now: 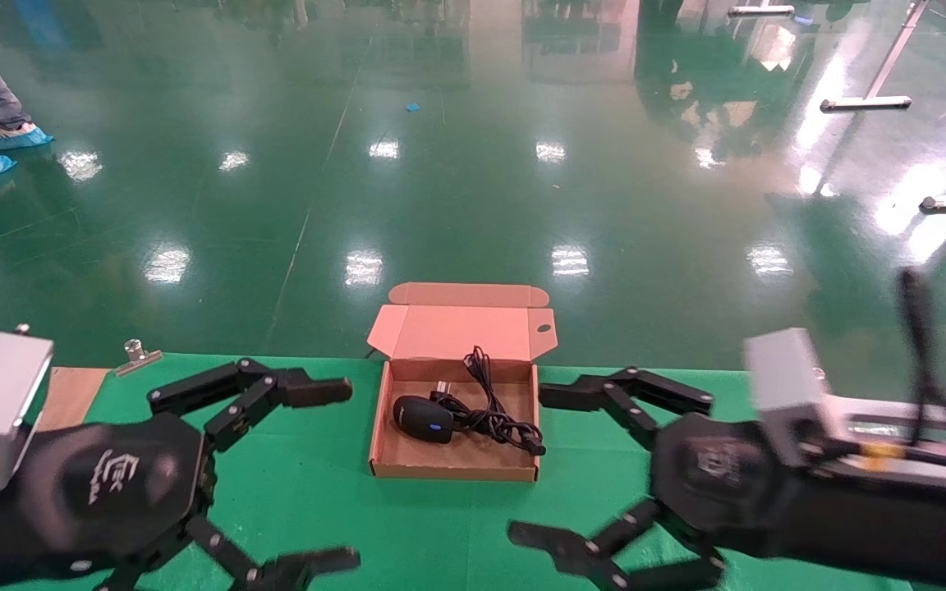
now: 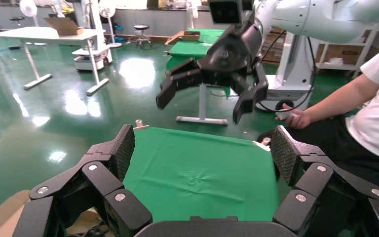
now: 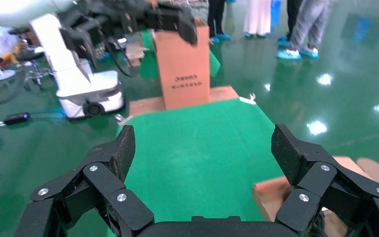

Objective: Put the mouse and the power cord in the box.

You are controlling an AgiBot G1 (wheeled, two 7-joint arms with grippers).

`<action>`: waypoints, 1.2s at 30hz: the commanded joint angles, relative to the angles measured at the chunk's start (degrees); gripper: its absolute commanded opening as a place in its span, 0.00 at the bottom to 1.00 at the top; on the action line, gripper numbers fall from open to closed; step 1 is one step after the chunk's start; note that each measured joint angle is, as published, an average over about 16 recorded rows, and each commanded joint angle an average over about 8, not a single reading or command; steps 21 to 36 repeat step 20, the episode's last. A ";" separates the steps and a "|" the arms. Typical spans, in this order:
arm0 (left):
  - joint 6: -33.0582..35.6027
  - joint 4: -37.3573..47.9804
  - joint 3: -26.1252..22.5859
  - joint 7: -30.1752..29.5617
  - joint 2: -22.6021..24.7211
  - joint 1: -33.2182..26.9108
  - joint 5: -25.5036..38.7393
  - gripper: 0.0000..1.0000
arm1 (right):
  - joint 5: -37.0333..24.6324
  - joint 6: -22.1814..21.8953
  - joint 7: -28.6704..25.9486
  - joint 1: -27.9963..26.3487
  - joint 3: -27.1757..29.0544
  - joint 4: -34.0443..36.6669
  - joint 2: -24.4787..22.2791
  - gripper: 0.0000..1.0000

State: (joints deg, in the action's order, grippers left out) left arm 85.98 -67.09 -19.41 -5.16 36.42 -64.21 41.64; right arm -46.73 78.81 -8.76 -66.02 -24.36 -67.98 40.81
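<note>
While both arms hang low at the near edge of the green table cover (image 1: 317,492), we see our left gripper (image 1: 329,476) on the left with its fingers spread wide apart and nothing between them, and our right gripper (image 1: 539,464) on the right, likewise spread wide and empty. Both point inward toward the middle of the table, the right one with its far fingertip right at the right wall of the box (image 1: 456,469), which sits between them a little farther out. The box is open, its lid flap (image 1: 461,328) standing up at the far side with a small dark hole near its right corner. Inside, we find the mouse (image 1: 424,419) lying on the left part of the floor, its long axis running roughly left to right, a tiny blue light showing on its right end. Just beside it, touching or nearly so, the power cord (image 1: 499,423) lies bundled toward the right wall, one loop reaching back toward the flap. Beyond the table stretches the glossy green floor (image 1: 473,164).
</note>
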 commanded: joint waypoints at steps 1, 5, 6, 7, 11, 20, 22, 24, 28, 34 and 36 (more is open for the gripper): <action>-0.11 -2.59 1.35 -2.23 -0.56 1.06 0.09 1.00 | 1.22 1.73 -0.50 1.12 2.10 -1.41 -1.46 1.00; -0.25 -5.67 2.96 -4.89 -1.23 2.32 0.19 1.00 | 3.41 4.83 -1.40 3.13 5.85 -3.92 -4.06 1.00; -0.26 -6.32 3.27 -5.32 -1.34 2.55 0.20 1.00 | 3.92 5.55 -1.61 3.59 6.74 -4.52 -4.67 1.00; -0.27 -6.81 3.50 -5.62 -1.43 2.72 0.21 1.00 | 4.42 6.27 -1.79 4.05 7.61 -5.09 -5.27 1.00; -0.27 -7.62 3.86 -5.93 -1.57 2.98 0.22 1.00 | 5.70 8.04 -2.20 5.19 9.76 -6.52 -6.73 1.00; -0.30 -7.38 3.78 -5.86 -1.56 2.95 0.23 1.00 | 5.78 8.03 -2.19 5.25 9.74 -6.54 -6.74 1.00; -0.30 -7.38 3.78 -5.86 -1.56 2.95 0.23 1.00 | 5.78 8.03 -2.19 5.25 9.74 -6.54 -6.74 1.00; -0.30 -7.38 3.78 -5.86 -1.56 2.95 0.23 1.00 | 5.78 8.03 -2.19 5.25 9.74 -6.54 -6.74 1.00; -0.30 -7.38 3.78 -5.86 -1.56 2.95 0.23 1.00 | 5.78 8.03 -2.19 5.25 9.74 -6.54 -6.74 1.00; -0.30 -7.38 3.78 -5.86 -1.56 2.95 0.23 1.00 | 5.78 8.03 -2.19 5.25 9.74 -6.54 -6.74 1.00; -0.30 -7.38 3.78 -5.86 -1.56 2.95 0.23 1.00 | 5.78 8.03 -2.19 5.25 9.74 -6.54 -6.74 1.00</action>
